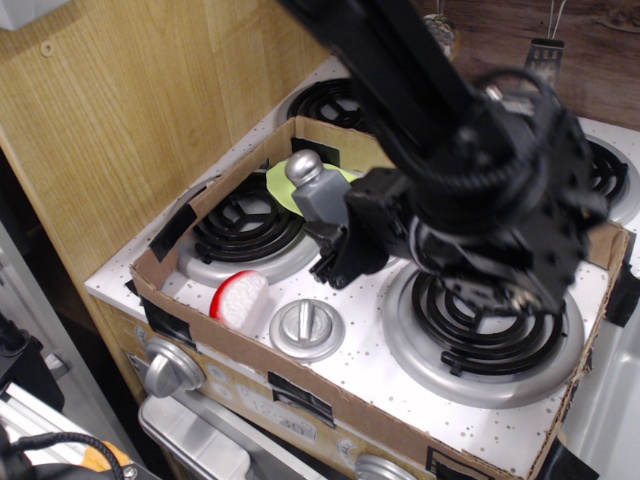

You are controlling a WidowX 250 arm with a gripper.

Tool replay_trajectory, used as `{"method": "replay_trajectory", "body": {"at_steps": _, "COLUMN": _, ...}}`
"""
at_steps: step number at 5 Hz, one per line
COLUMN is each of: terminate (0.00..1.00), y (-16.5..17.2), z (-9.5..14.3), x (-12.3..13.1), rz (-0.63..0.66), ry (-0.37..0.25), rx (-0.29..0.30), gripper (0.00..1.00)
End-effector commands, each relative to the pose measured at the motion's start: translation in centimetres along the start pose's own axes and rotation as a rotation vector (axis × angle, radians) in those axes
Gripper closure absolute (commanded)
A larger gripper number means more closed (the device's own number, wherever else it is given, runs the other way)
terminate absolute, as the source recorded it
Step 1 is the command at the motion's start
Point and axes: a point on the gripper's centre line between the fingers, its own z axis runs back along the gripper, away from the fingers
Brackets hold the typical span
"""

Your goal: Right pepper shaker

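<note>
The pepper shaker [320,195] is a grey boxy body with a shiny rounded silver top. It is tilted a little and held above the stove top, between the left burner [240,240] and the middle of the box. My black gripper [338,235] is shut on its lower right side and hides its base. The arm crosses the view from the top and covers the centre of the stove.
A cardboard box wall [250,375] rings the stove top. A red-and-white scrubber [240,298] and a flat silver knob [307,328] lie at the front. A green plate [277,186] lies behind the shaker. The large right burner [480,325] is partly under the arm. A wooden wall stands at the left.
</note>
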Motion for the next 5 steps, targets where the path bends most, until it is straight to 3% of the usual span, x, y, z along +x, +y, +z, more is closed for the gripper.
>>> {"method": "replay_trajectory", "body": {"at_steps": 1, "terminate": 0.0, "y": 0.3, "z": -0.2, "x": -1.1, "rz": -0.025, "ry": -0.108, "rx": -0.03, "gripper": 1.0}}
{"method": "replay_trajectory", "body": {"at_steps": 3, "terminate": 0.0, "y": 1.2, "z": -1.5, "x": -2.1, "rz": -0.064, "ry": -0.173, "rx": -0.061, "gripper": 1.0}}
{"method": "replay_trajectory", "body": {"at_steps": 5, "terminate": 0.0, "y": 1.3, "z": -2.0, "x": -3.6, "rz": -0.071, "ry": -0.138, "rx": -0.074, "gripper": 1.0}}
